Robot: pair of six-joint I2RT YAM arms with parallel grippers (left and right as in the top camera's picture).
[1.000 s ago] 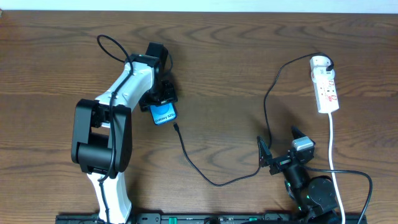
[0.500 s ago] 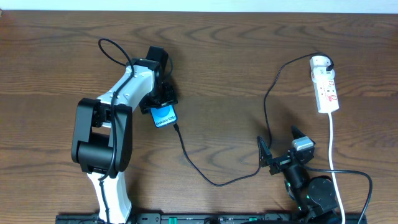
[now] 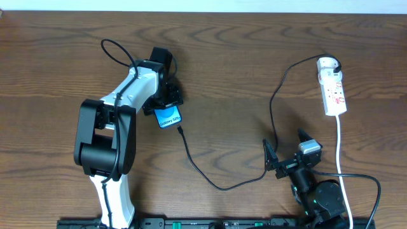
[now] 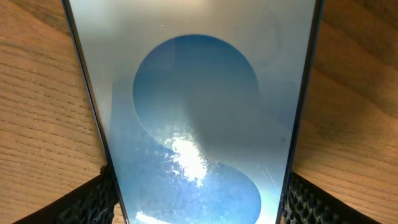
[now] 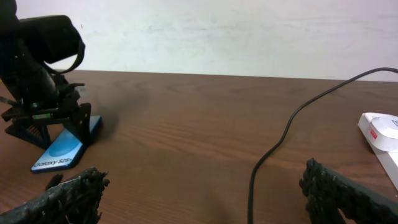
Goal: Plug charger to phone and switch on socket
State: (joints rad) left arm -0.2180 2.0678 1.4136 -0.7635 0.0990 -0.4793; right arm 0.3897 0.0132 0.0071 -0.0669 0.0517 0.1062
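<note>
The phone (image 3: 168, 117) with its blue screen sits at the left of the table, its upper end between the fingers of my left gripper (image 3: 166, 102). In the left wrist view the phone (image 4: 196, 118) fills the frame and both finger pads press its edges. The right wrist view shows it lying flat on the wood (image 5: 62, 149). The charger cable (image 3: 210, 181) runs from its connector tip (image 3: 181, 130) just below the phone across to the white socket (image 3: 332, 89) at the far right. My right gripper (image 3: 284, 152) is open and empty.
The socket's white cord (image 3: 338, 146) runs down the right side past my right arm. The socket's end shows at the right edge of the right wrist view (image 5: 380, 134). A pale wall stands behind the table's far edge.
The left gripper has shifted slightly down over the last second. The right arm, cable and socket have not moved.
</note>
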